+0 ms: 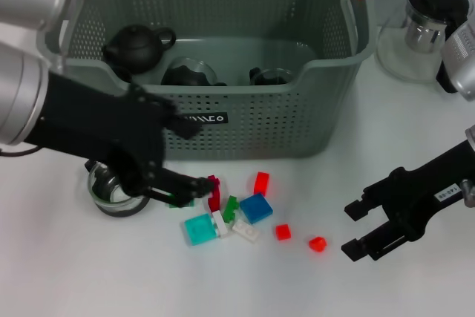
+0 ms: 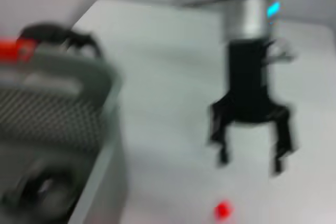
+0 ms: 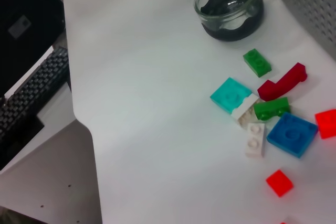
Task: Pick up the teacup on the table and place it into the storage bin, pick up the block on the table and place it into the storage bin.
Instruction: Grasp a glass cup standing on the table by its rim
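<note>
The left gripper (image 1: 194,183), grip unreadable, is hovering beside the glass teacup (image 1: 111,192), high over the blocks (image 1: 256,208). The right gripper (image 1: 358,229) is waiting wide open and empty near a small red block (image 1: 317,243).

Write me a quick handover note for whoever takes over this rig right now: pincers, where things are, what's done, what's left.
Left pincer: high over the block pile, by the dark red block; open or shut unclear.
Right pincer: open, empty, hovering right of the small red blocks.
Grey-green perforated storage bin: holds a dark teapot and two glass cups.
Glass teacup with dark base: on the table beside the left arm, not binned.
Coloured blocks, including the blue square block: all on the table.
Left: bin the teacup and a block.
</note>
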Motion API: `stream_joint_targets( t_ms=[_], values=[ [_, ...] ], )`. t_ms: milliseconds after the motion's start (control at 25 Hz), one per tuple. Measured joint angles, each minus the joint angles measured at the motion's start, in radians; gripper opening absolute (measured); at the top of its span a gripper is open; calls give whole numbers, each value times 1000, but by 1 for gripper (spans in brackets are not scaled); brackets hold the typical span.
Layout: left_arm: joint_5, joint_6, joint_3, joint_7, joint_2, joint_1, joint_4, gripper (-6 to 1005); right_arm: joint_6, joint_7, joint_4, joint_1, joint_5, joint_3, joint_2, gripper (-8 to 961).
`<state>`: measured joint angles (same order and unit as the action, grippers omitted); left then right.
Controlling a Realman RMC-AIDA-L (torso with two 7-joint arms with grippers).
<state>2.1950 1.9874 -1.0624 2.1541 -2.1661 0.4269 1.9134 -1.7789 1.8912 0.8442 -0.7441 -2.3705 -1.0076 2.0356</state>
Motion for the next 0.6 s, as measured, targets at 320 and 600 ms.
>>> stream_joint_targets(
  t_ms=[320, 600],
  values=[
    [266, -126, -20, -108, -1, -6, -217, 834, 15, 6, -1, -1, -1, 0, 13, 825],
    [364, -199, -123, -98, -4, -3, -307, 850, 23, 8, -2, -3, 0, 0, 19, 825]
  ],
)
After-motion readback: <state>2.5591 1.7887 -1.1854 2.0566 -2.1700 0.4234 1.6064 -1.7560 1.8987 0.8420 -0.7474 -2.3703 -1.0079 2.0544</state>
